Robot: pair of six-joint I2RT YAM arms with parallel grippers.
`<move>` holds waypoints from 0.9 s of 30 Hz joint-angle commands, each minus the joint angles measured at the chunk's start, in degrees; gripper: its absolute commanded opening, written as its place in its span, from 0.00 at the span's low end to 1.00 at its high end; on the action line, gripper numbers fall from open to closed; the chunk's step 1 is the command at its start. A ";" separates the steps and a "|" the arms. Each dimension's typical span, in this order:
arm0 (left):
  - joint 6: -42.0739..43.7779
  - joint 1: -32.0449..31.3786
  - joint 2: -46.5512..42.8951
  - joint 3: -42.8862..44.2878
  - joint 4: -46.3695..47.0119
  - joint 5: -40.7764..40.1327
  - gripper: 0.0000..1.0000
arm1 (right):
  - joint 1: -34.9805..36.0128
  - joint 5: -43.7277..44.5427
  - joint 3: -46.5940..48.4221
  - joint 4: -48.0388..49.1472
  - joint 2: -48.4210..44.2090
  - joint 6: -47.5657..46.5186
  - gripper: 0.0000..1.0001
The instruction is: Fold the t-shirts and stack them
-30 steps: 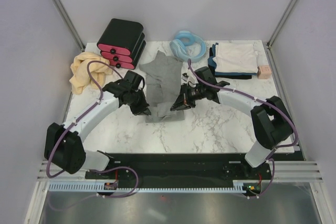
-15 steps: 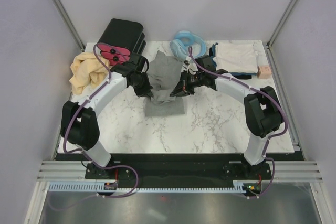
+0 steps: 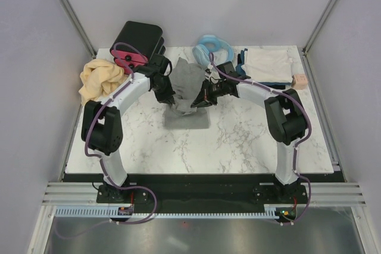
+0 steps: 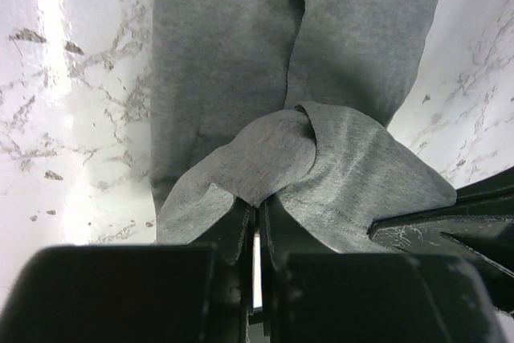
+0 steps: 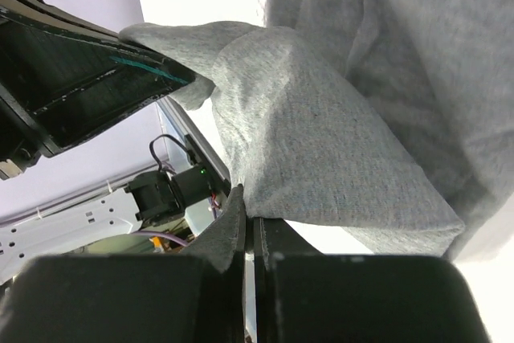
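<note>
At the centre of the marble table (image 3: 250,141), slightly toward 12 o'clock in the top view, the heather-grey t-shirt (image 3: 187,81) is the largest garment and the item in work. Its near portion lies flat on the surface while a fold of cloth is raised between the two arms. The left gripper (image 3: 172,104) is clamped on one gathered edge, jaws together with fabric pinched between them, as the left wrist view confirms (image 4: 257,222). The right gripper (image 3: 196,104) is likewise closed on a grey fold just beside it (image 5: 249,230). Judged from the layout, this shirt is mid-fold and not yet stacked. At 10 o'clock the tan-yellow t-shirt (image 3: 98,80) lies crumpled and unfolded, so it remains to be done. At 2 o'clock a folded whitish t-shirt (image 3: 269,63) rests on top of dark navy t-shirts (image 3: 241,68), forming the stack, which counts as completed work. The task appears roughly half complete. The enclosure consists of plain pale walls (image 3: 238,4) on three sides with metal corner posts. The tabletop is white with grey veining. A black box with pink drawers (image 3: 138,43) stands at 11 o'clock, a light-blue coiled hose (image 3: 211,47) lies at 12 o'clock, and a small pink block (image 3: 299,81) sits just beside the stack.
</note>
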 commanded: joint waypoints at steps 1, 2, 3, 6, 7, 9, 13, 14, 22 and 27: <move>2.86 0.64 2.54 4.44 0.66 -2.72 0.02 | -0.31 -0.48 5.92 0.84 2.40 -1.20 0.00; 2.94 0.73 3.15 5.14 0.58 -3.16 0.02 | -0.40 -0.48 6.45 0.76 3.27 -1.20 0.00; 3.12 0.82 3.77 5.49 0.58 -3.08 0.02 | -0.40 -0.48 6.89 0.67 3.71 -1.02 0.00; 3.91 1.26 7.19 6.99 0.23 -2.38 0.02 | -0.58 -0.39 8.74 0.32 5.56 -0.85 0.00; 4.43 1.26 8.77 7.34 0.14 -1.94 0.02 | -0.75 -0.22 9.01 0.32 5.91 -0.84 0.00; 4.79 1.35 10.18 8.13 0.05 -1.58 0.02 | -0.84 0.84 9.10 -0.03 6.70 -0.67 0.00; 6.02 1.35 13.79 10.24 -0.13 -1.23 0.03 | -1.11 1.02 9.53 -0.03 8.28 -0.49 0.07; 6.11 1.35 14.58 11.02 -0.30 -1.49 0.05 | -1.11 0.93 9.71 -0.12 9.42 -0.49 0.14; 6.11 1.43 15.64 14.63 -0.65 -4.39 0.10 | -1.81 1.10 14.19 0.14 13.64 -0.41 0.27; 6.46 2.14 17.39 17.79 -1.01 -5.01 0.13 | -2.42 2.33 16.74 0.40 14.62 0.47 0.28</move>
